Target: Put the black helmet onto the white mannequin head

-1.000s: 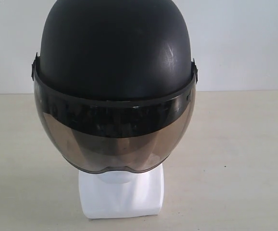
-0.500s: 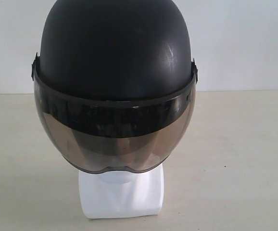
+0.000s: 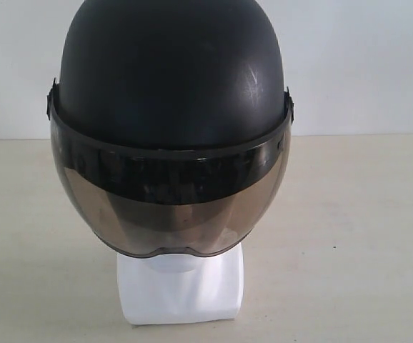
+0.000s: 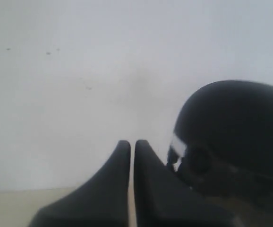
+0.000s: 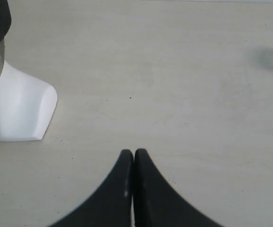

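The left gripper shows as two matte black fingers, broad at the base and sweeping in concave curves to narrow, rounded tips. Their surfaces are plain and smooth, softened by blur. The right gripper has the same kind of black fingers, horn-shaped, with a faint sheen along the inner edges and a tiny pale speck on one finger.

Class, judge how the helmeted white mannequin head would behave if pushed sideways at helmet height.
Likely top-heavy: the black helmet is far wider than the narrow neck base of the white mannequin head, so it may tip. A low push might instead slide the glossy base across the smooth table.
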`<state>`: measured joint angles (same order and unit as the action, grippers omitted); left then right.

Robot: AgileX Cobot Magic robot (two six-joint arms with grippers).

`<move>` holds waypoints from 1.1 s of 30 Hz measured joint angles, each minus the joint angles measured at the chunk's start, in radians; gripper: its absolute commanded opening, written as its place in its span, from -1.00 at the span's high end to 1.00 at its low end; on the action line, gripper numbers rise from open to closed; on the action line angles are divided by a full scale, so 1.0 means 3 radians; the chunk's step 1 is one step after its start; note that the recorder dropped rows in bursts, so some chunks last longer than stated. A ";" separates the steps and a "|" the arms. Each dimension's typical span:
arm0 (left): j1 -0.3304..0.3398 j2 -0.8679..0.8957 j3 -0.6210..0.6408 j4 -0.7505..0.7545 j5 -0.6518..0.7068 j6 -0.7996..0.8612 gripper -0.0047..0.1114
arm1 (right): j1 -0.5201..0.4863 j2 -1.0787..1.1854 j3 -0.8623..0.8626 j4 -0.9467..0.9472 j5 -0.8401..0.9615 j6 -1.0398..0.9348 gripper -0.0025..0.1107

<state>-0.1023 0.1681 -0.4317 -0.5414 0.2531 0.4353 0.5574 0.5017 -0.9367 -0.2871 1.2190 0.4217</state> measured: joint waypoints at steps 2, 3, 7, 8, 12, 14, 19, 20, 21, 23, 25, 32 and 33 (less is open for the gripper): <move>0.0058 -0.0057 0.0316 0.0000 -0.0233 -0.0007 0.84 | 0.0000 0.0000 0.0000 0.0000 0.0000 0.0000 0.96; 0.0080 -0.0103 0.0477 0.0000 -0.0325 -0.0012 0.84 | 0.0000 0.0000 0.0000 0.0000 0.0000 0.0000 0.96; 0.0136 -0.0384 0.0957 -0.0021 -0.0490 -0.0015 0.84 | 0.0000 0.0000 0.0000 0.0000 0.0000 0.0000 0.96; 0.0148 -0.0460 0.1031 -0.0027 -0.0504 -0.0015 0.84 | 0.0000 0.0000 0.0000 0.0000 0.0000 0.0000 0.96; 0.0171 -0.0539 0.1304 -0.0034 -0.0612 -0.0015 0.84 | 0.0000 0.0000 0.0000 0.0000 0.0007 0.0000 0.96; 0.0192 -0.0551 0.1376 -0.0012 -0.0671 0.0012 0.84 | 0.0000 0.0000 0.0000 0.0000 0.0012 0.0000 0.96; 0.0264 -0.0551 0.1422 0.0115 -0.0709 0.0140 0.84 | 0.0000 0.0000 0.0000 -0.0012 0.0013 0.0000 0.96; 0.0264 -0.0551 0.1422 0.0158 -0.0694 0.0166 0.84 | 0.0000 0.0000 0.0000 -0.0012 0.0013 0.0000 0.96; 0.0270 -0.0551 0.1422 0.0207 -0.0676 0.0182 0.84 | 0.0000 0.0000 0.0000 -0.0012 0.0013 0.0000 0.96; 0.0270 -0.0551 0.1428 0.0297 -0.0643 0.0211 0.84 | 0.0000 0.0000 0.0000 -0.0012 0.0019 0.0000 0.96; 0.0270 -0.0551 0.1428 0.0342 -0.0583 0.0216 0.84 | 0.0000 0.0000 0.0000 -0.0012 0.0019 0.0000 0.96; 0.0270 -0.0551 0.1428 0.0390 -0.0296 0.0142 0.84 | 0.0000 0.0000 0.0000 -0.0012 0.0019 0.0000 0.96; 0.0270 -0.0551 0.1428 0.0457 -0.0264 0.0034 0.84 | 0.0000 0.0000 0.0000 -0.0012 0.0019 0.0000 0.96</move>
<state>-0.0215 0.0027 -0.0032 -0.4044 0.1740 0.4454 0.5574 0.5017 -0.9367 -0.2905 1.2248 0.4217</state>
